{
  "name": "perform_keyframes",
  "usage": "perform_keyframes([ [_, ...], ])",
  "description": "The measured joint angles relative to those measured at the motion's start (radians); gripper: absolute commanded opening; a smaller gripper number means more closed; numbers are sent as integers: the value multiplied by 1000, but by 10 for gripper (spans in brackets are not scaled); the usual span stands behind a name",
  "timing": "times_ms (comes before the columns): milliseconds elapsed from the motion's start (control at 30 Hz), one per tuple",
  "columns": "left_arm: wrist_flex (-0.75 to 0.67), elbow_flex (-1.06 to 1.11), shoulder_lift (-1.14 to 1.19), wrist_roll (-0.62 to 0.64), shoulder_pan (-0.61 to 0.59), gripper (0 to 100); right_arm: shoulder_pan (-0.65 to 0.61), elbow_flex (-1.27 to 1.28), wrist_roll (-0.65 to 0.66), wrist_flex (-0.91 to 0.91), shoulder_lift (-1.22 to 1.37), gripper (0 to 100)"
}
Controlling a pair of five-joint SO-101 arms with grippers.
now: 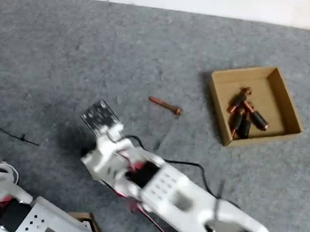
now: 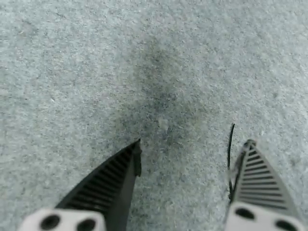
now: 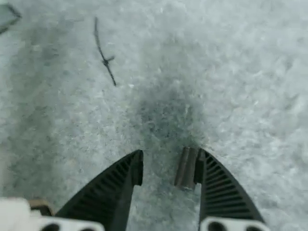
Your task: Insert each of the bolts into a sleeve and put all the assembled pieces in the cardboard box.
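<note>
Mid-counter, a bit toward the far edge, lies the one loose bolt. It's copper, long axis running roughly left-right w/ a slight slant, head end toward the cardboard box. The right jaws sit over the grey counter, further left than the bolt, so from them the bolt is off toward the box side, near but not touching.

They're partway open and afaict not clamped on anything. A small dark sleeve rests on the counter below them, not touching either jaw. Can't tell if it's standing or lying down tbh.

The left jaws hang wide open over bare counter, nothing between them. That arm is down by the near left corner, well apart from the bolt, so the right arm is the closer one imo.

The box sits by the right edge, open top, w/ a few finished pieces inside. They're copper bolts poking out of black sleeves, piled together, so no exact count.

My guess for next: close on the sleeve, then bring it to the bolt end-on along that axis.
</note>
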Motion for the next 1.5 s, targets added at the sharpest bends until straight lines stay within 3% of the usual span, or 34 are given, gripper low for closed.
perform_keyframes([
  [267,0,0,0,0,0,305,0,-416,-144,282,413,159],
  [433,0,0,0,0,0,305,0,-543,-164,422,545,159],
  [1133,0,0,0,0,0,305,18,-580,-166,436,695,158],
  [1333,0,0,0,0,0,305,25,-580,-166,437,697,0],
  [1500,0,0,0,0,0,305,26,-580,-166,437,700,4],
])
